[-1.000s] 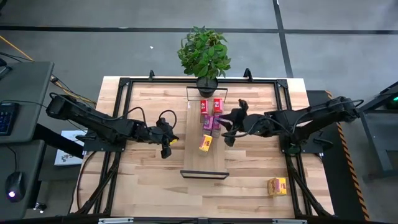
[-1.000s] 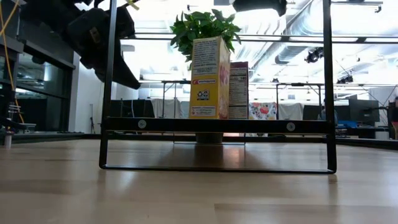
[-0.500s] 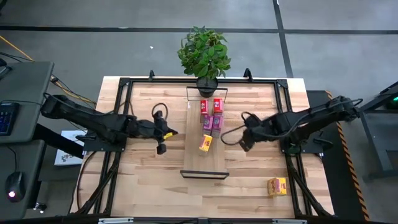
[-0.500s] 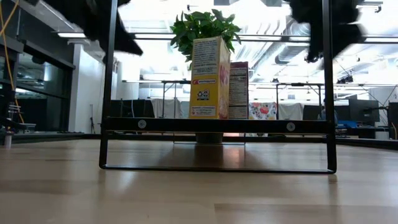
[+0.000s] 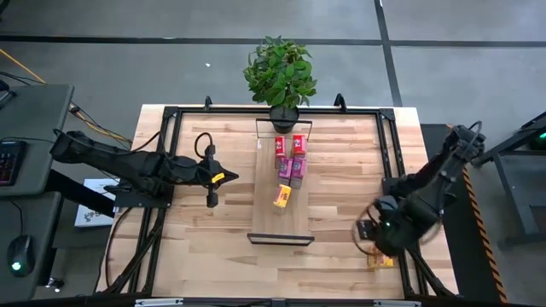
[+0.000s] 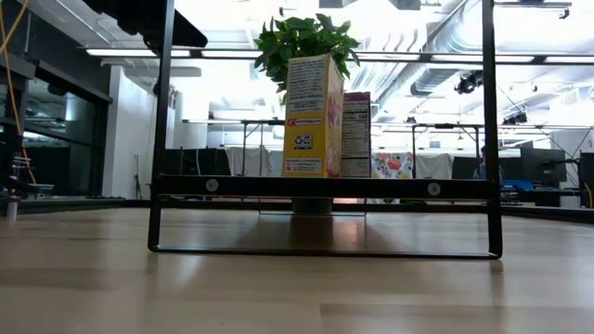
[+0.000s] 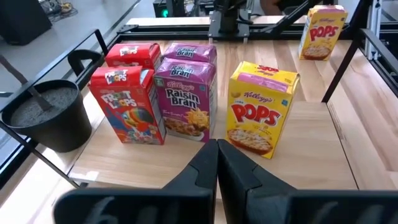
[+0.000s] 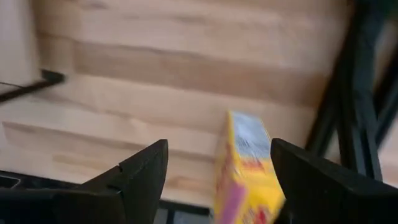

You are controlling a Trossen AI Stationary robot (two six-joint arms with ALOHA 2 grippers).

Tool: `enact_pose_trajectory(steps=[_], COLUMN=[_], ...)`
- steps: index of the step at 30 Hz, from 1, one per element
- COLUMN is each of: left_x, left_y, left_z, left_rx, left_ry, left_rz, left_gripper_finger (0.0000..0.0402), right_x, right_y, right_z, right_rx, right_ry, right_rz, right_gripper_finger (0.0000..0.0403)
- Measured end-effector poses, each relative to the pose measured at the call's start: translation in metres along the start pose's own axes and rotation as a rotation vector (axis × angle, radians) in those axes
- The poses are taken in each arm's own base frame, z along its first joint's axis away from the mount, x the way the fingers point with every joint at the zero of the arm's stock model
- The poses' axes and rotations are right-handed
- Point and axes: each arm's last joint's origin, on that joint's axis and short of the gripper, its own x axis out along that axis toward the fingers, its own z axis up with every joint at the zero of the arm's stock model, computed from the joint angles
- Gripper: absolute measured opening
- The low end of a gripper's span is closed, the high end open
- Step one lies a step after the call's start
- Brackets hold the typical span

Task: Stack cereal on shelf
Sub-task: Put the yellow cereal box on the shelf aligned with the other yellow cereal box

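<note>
I see my right pincer (image 8: 217, 165) spread open just above the loose yellow box (image 8: 249, 168) on the table (image 5: 341, 170); my left pincer (image 7: 216, 163), closed, faces five boxes on the shelf (image 5: 281, 223).

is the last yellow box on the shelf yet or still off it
Off it: the yellow box stands on the tabletop, apart from the shelf, with the open right hand above it.

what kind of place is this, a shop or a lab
Most likely a robotics lab, not a shop. A wooden table in a black frame carries two robot arms, a keyboard sits on a side desk, and the low view shows open ceiling ducts and more work tables behind.
</note>
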Motion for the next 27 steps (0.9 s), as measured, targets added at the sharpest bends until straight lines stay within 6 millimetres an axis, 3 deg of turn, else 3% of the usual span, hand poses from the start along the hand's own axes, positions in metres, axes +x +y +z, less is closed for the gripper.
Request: enact_pose_trajectory(steps=[4, 15, 27], left_x=[0.0, 0.0, 0.0], left_y=[0.0, 0.0, 0.0], left_z=[0.0, 0.0, 0.0], left_rx=[0.0, -0.027, -0.037], left_ry=[0.0, -0.001, -0.001], left_rz=[0.0, 0.0, 0.0], left_gripper_finger=[0.0001, 0.0001, 0.0001], right_x=[0.004, 0.024, 0.032], right_y=[-0.012, -0.006, -0.007], right_z=[-0.018, -0.033, -0.044], right_rx=[-0.005, -0.044, -0.049], right_ry=[0.029, -0.007, 0.041], right_rz=[-0.05, -0.112, -0.142], right_gripper_finger=[0.0277, 0.0277, 0.0277])
